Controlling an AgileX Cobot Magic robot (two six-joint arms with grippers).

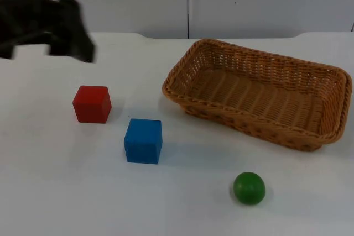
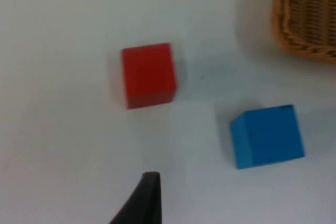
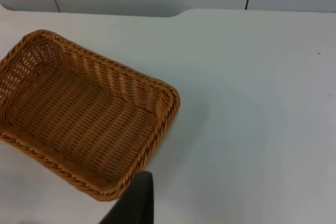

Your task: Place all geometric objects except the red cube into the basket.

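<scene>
Wicker basket [image 1: 260, 95] holds nothing; blue cube [image 1: 143, 141], green ball [image 1: 249, 187] outside.

Bright, even light falls on the white surface [image 1: 182, 203]; shadows are soft. The black left arm [image 1: 47, 26] at 10 o'clock is motion-blurred.

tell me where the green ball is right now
In the top view the green ball sits on the white table near the front edge, right of centre, in front of the wicker basket and to the right of the blue cube.
</scene>
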